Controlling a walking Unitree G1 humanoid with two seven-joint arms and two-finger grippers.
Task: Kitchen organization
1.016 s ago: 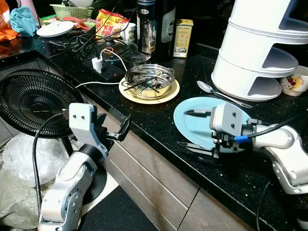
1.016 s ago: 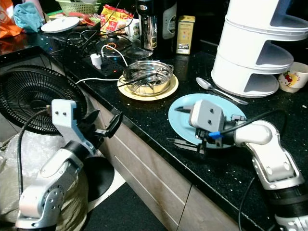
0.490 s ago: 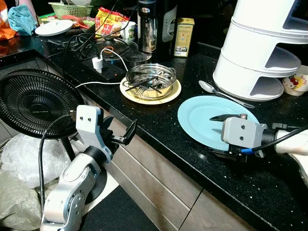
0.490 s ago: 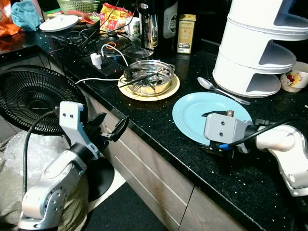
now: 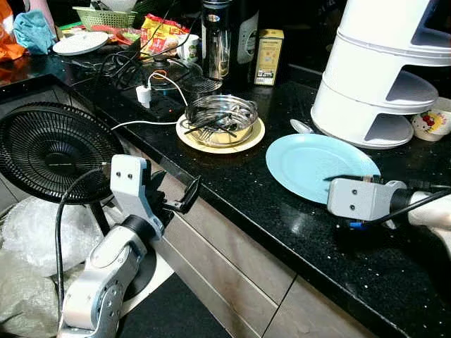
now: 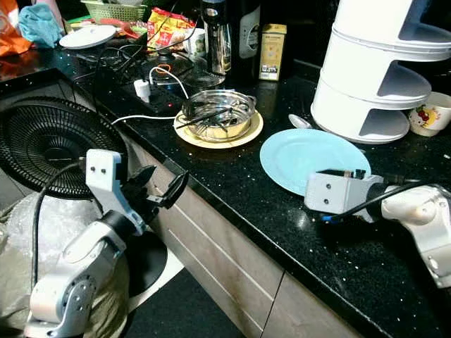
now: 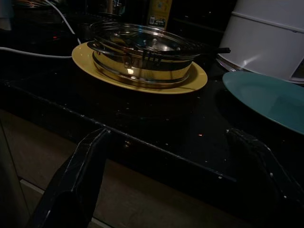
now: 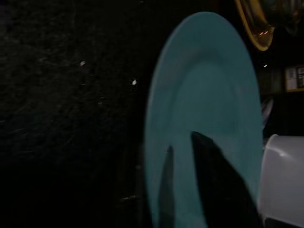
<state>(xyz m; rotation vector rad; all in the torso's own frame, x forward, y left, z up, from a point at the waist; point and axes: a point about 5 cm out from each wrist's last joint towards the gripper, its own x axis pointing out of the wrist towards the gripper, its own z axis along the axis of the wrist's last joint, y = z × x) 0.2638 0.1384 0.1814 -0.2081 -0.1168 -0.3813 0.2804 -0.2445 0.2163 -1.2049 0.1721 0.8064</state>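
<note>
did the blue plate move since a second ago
Yes. The blue plate has slid back toward the white tiered rack, now covering most of the spoon, with the right claw at its near rim.

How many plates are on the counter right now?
3: the blue plate by the right gripper, a yellow plate under the steel pot, a white plate far left. Others may be hidden.

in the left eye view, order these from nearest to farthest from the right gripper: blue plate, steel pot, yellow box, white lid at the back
From the right gripper:
1. Blue plate: right at the gripper, in front of the white tiered rack.
2. Steel pot: to its left, on a yellow plate mid-counter.
3. Yellow box: further back, beside the dark appliance.
4. White lid: far back-left corner.
</note>
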